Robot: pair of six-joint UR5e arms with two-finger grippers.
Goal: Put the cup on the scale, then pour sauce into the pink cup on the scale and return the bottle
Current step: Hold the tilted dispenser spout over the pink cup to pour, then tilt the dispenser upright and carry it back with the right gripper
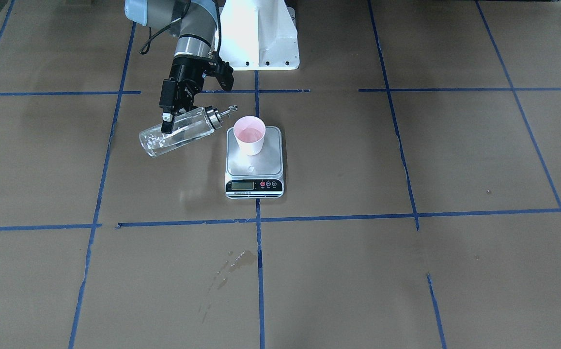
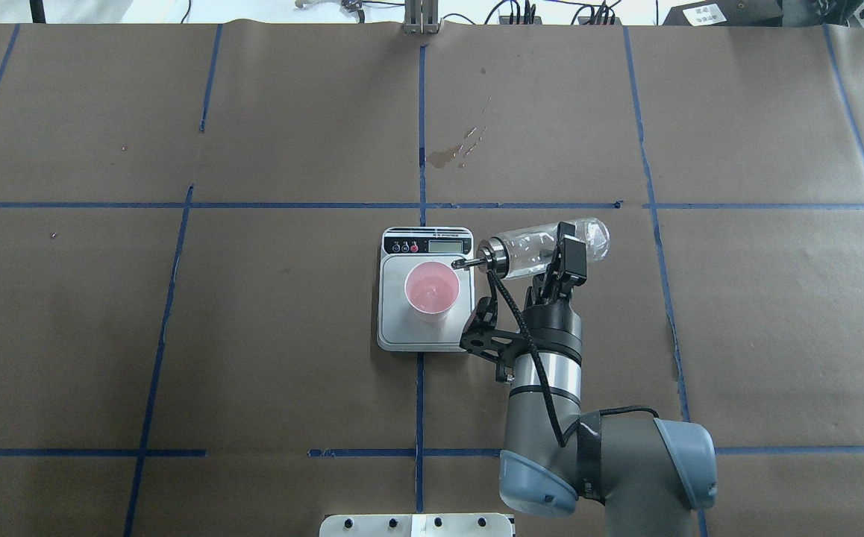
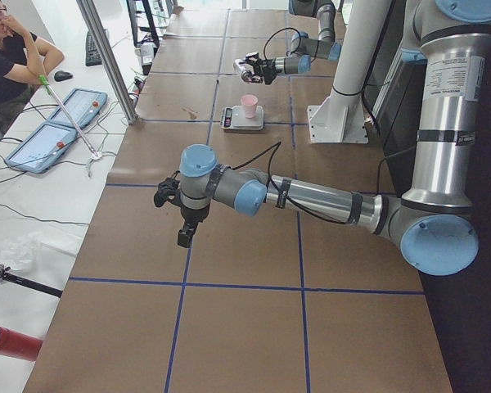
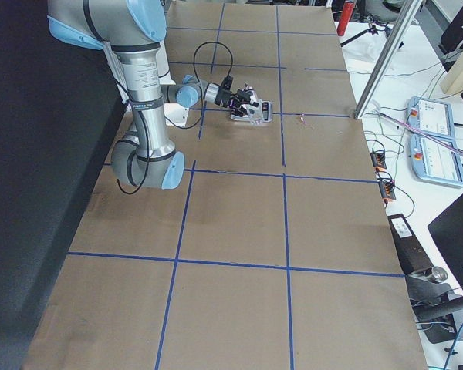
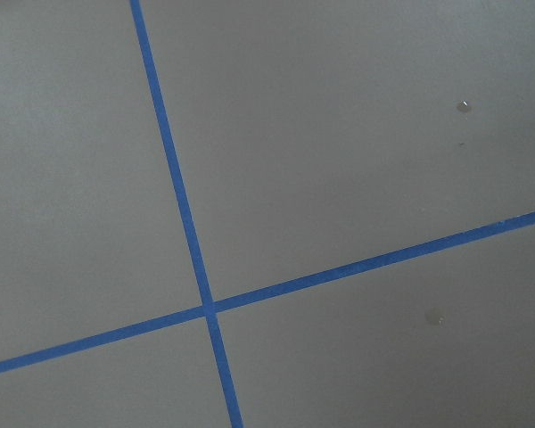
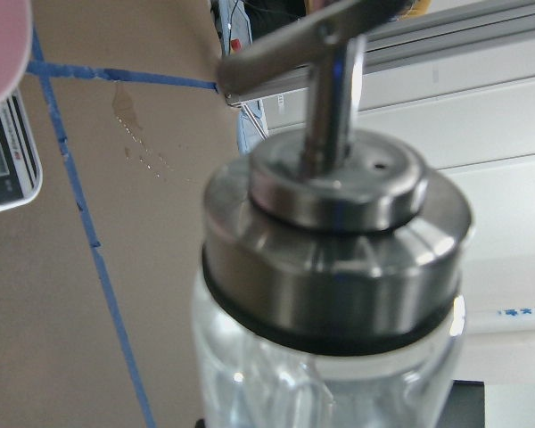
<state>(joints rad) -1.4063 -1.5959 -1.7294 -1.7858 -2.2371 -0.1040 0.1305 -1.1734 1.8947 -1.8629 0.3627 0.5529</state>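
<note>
The pale pink cup [image 1: 249, 135] stands upright on the grey plate of the scale [image 1: 256, 167], towards the robot's side of the plate; both also show in the overhead view, the cup [image 2: 432, 289] on the scale [image 2: 417, 335]. My right gripper [image 1: 171, 127] is shut on the clear glass bottle [image 1: 193, 127], which is tilted almost flat. Its metal spout [image 2: 462, 262] points at the cup's rim. Clear sauce [image 1: 164, 143] lies in the bottle. No stream shows. The right wrist view shows the bottle's collar [image 6: 334, 259] close up. My left gripper [image 3: 184, 237] hangs far off; I cannot tell its state.
A wet spill [image 1: 241, 259] marks the paper beyond the scale's front. A small drop [image 1: 251, 169] sits on the plate. The white robot base [image 1: 261, 39] stands behind the scale. An operator [image 3: 8, 49] sits at the side table.
</note>
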